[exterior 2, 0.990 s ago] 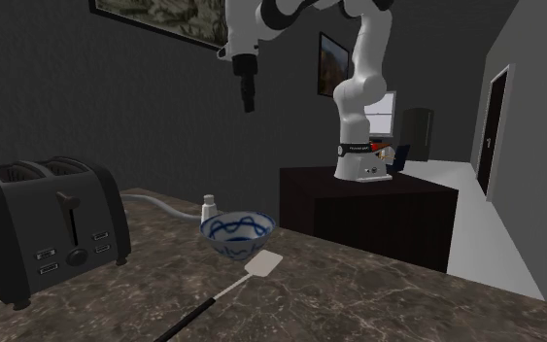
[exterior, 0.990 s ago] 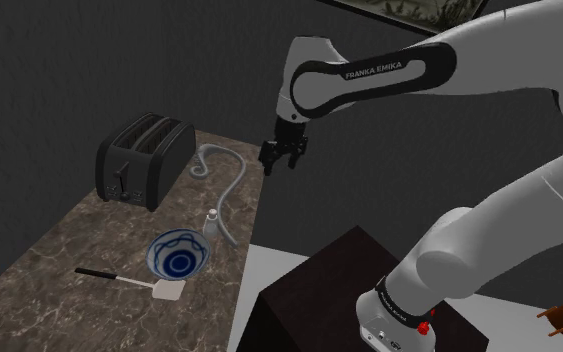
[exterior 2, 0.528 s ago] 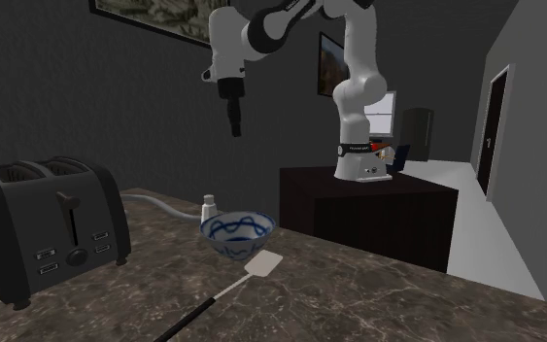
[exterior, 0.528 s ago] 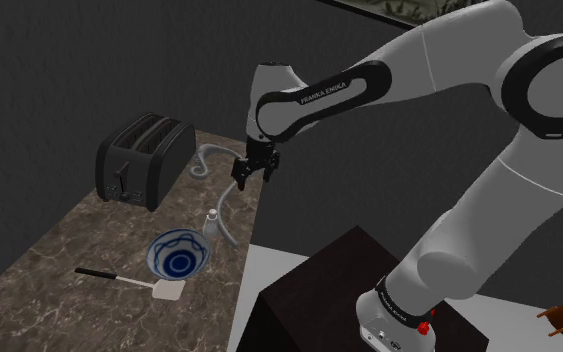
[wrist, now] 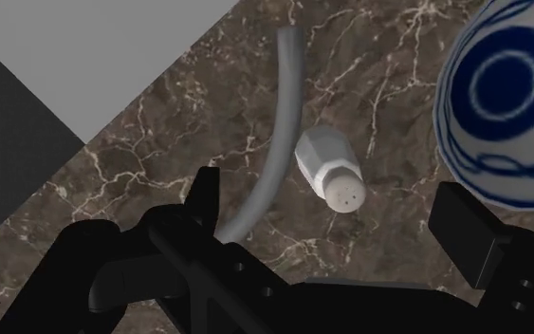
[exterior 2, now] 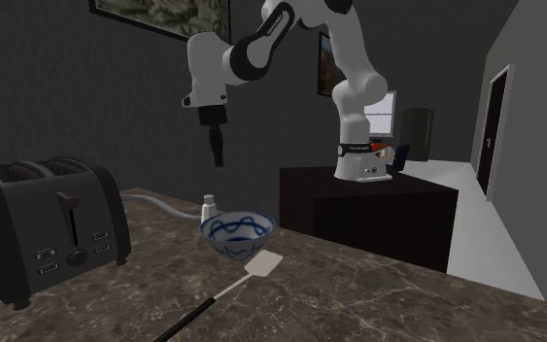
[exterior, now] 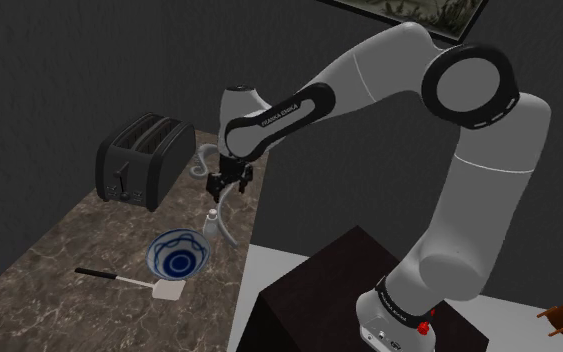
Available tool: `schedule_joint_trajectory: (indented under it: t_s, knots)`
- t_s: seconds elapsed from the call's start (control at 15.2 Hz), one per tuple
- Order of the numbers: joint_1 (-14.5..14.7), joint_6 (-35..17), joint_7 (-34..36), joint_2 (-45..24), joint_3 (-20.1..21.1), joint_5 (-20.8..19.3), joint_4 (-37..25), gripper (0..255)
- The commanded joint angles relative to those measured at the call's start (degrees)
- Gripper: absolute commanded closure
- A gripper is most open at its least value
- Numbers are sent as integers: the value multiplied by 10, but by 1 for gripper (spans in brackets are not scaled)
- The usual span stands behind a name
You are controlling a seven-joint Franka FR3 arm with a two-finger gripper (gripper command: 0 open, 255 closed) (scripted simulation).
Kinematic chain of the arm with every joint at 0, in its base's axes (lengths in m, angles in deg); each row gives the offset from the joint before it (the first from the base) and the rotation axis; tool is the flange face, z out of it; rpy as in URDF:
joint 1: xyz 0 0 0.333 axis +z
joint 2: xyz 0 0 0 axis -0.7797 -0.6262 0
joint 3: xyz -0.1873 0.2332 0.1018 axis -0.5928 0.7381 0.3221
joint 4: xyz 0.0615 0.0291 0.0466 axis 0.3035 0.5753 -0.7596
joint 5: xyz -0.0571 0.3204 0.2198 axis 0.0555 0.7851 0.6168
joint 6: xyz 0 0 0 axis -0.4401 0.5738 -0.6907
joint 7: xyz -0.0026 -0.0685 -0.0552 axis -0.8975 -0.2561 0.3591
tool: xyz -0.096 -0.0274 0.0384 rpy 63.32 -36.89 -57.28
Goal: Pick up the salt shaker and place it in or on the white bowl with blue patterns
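Tool (exterior: 221,191), fingers (wrist: 204,201) apart — apparently over shaker (wrist: 329,174)

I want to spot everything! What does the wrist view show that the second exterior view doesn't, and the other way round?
Wrist view: the tiny holes in the cap of the salt shaker, and the two black fingers standing apart. Second exterior view: the black toaster, the spatula, the white arm and its dark stand. Both: the shaker, the white bowl with blue patterns, the grey curved tube and the marbled counter, with the open claw hanging above the shaker, not touching it.
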Motion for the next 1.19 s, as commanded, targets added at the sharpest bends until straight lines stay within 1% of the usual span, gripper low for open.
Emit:
schedule_joint_trajectory:
  t_s: [0.0,0.2,0.26,0.73,1.12]
  knots:
    - [11,-7,14,-50,-3,-13,-41,0]
    - [28,-12,28,-117,-8,-27,-99,0]
    - [29,-12,28,-119,-9,-27,-101,0]
    - [35,-56,35,-160,-17,-37,-97,0]
    - [35,-56,35,-160,-17,-37,-97,0]
